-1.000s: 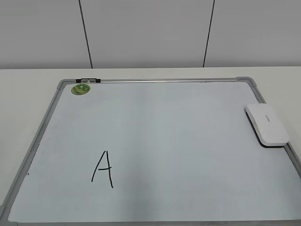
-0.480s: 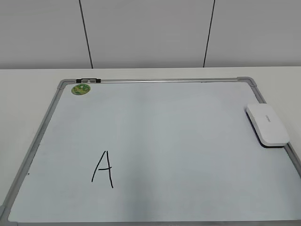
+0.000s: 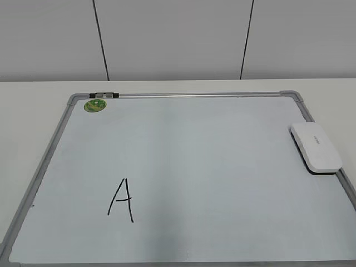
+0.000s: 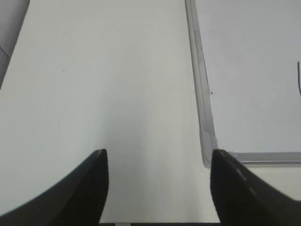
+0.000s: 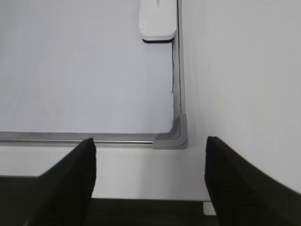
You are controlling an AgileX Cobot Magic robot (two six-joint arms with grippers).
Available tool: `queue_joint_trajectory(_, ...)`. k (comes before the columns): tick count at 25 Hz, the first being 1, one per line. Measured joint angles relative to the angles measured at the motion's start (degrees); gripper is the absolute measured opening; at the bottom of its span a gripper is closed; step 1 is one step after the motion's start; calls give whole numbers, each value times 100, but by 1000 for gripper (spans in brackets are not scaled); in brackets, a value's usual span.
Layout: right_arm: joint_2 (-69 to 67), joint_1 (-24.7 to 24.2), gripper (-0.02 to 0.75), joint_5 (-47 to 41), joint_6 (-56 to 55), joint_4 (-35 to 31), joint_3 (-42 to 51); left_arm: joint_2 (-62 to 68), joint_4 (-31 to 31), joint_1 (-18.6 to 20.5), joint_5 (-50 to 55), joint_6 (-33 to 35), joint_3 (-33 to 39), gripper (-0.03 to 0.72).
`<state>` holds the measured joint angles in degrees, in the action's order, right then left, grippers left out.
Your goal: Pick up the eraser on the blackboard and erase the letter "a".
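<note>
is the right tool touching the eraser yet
Apart. The right wrist view shows the open right tool off the board's near corner, with bare blackboard between it and the eraser.

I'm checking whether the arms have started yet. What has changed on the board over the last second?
Nothing visibly changed. The eraser lies at the right edge of the board, untouched, and the letter is unerased. Neither arm has entered the exterior view; the left gripper and right gripper are both open, near the board's near corners.
</note>
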<state>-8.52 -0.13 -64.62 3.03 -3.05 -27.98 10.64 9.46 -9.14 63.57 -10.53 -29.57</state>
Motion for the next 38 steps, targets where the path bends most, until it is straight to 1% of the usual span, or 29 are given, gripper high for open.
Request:
queue_joint_trajectory(4, 364, -53, 536, -12, 0, 0, 0, -330, 0, 243, 0, 0, 0, 494)
queue_joint_trajectory(8, 657, -135, 536, -33, 0, 0, 0, -565, 0, 343, 0, 0, 0, 494)
queue_joint_trajectory(15, 937, -168, 536, -46, 0, 0, 0, -927, 0, 352, 0, 0, 0, 494)
queue_joint_trajectory(22, 939, -429, 536, -54, 0, 0, 0, -1009, 0, 352, 0, 0, 0, 494)
queue_joint_trajectory(38, 939, -440, 536, -54, 0, 0, 0, -1009, 0, 352, 0, -9, 0, 474)
